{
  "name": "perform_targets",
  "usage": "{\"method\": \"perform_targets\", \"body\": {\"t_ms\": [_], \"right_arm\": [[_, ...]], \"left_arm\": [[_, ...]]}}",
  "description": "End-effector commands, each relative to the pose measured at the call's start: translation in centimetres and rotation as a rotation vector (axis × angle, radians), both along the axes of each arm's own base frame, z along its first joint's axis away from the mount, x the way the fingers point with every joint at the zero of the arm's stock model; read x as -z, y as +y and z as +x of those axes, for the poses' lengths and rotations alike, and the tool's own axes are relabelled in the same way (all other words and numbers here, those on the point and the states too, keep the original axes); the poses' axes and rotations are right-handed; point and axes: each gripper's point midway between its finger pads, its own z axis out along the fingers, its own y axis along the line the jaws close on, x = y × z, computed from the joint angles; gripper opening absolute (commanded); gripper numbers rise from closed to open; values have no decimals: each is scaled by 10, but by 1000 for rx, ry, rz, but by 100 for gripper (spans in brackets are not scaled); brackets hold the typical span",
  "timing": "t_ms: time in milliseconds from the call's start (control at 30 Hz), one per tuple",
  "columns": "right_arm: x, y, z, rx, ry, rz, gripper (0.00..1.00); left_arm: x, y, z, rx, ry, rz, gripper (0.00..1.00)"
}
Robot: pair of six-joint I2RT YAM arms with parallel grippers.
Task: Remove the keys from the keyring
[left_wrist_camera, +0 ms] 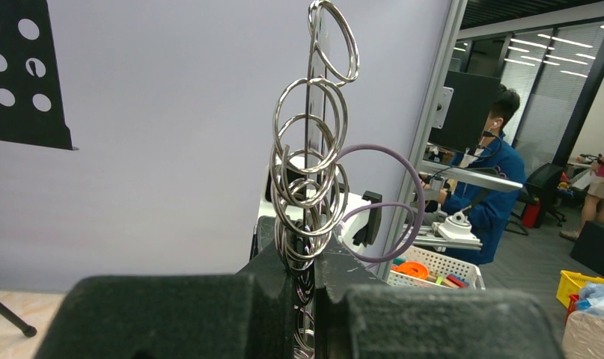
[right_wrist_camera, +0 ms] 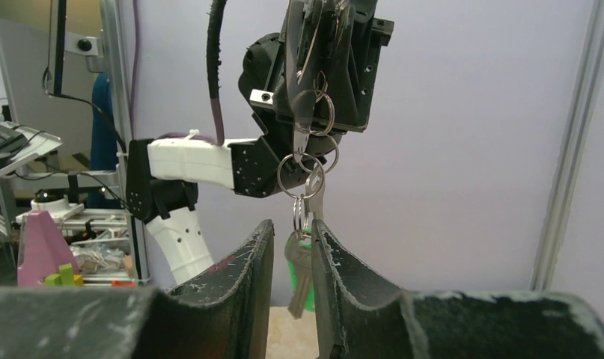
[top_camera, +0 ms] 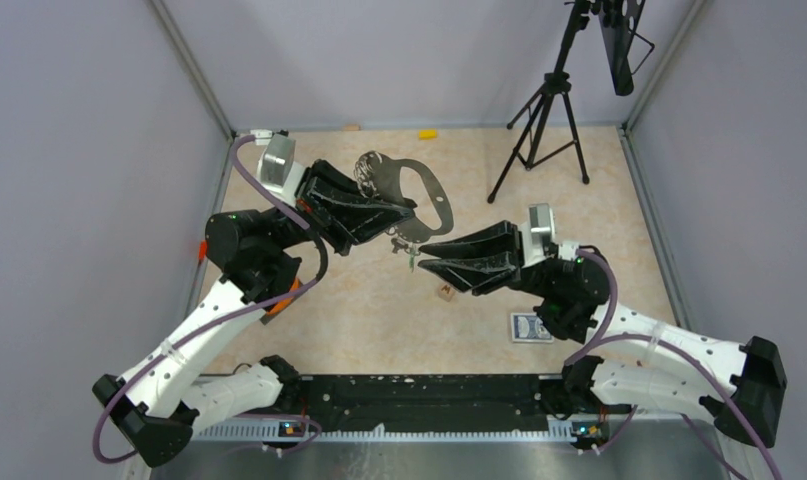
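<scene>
The top view shows the beige counter (top_camera: 369,320), with a black tripod (top_camera: 541,125) at the back right. It also shows the keyring (top_camera: 431,188) as a flat grey loop, lifted off the counter at mid-back.

The left hand (top_camera: 404,218) is clamped together on the keyring's lower edge. Its own camera sees the keyring edge-on as a thin upright strip strung with small split rings (left_wrist_camera: 307,187), rising from between the fingers (left_wrist_camera: 276,292).

The right hand (right_wrist_camera: 293,273) appears from above only as a dark wedge pointing left. Its wrist camera shows its fingers (right_wrist_camera: 250,284) a narrow gap apart. The keys (right_wrist_camera: 300,265) dangle into that gap on a chain of rings, directly below the left hand. The fingers do not pinch the keys.

From above, the keys (top_camera: 409,252) are a tiny cluster between the two hands.
</scene>
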Motion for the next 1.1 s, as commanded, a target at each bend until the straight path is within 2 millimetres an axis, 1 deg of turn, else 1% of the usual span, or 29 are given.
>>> {"method": "perform_targets", "body": {"t_ms": [0, 400, 567, 867, 1067], "right_arm": [[-16, -6, -2, -6, -20, 63, 24], [-17, -3, -4, -27, -27, 67, 21], [-17, -2, -6, -45, -33, 71, 15], [-17, -3, -10, -62, -48, 75, 0], [-17, -5, -9, -30, -75, 55, 0]], "left_arm": [[-10, 5, -7, 6, -34, -40, 0], [-10, 4, -6, 7, -34, -40, 0], [-9, 4, -6, 6, -32, -40, 0], [-8, 4, -5, 3, -27, -41, 0], [-6, 4, -1, -15, -11, -38, 0]]}}
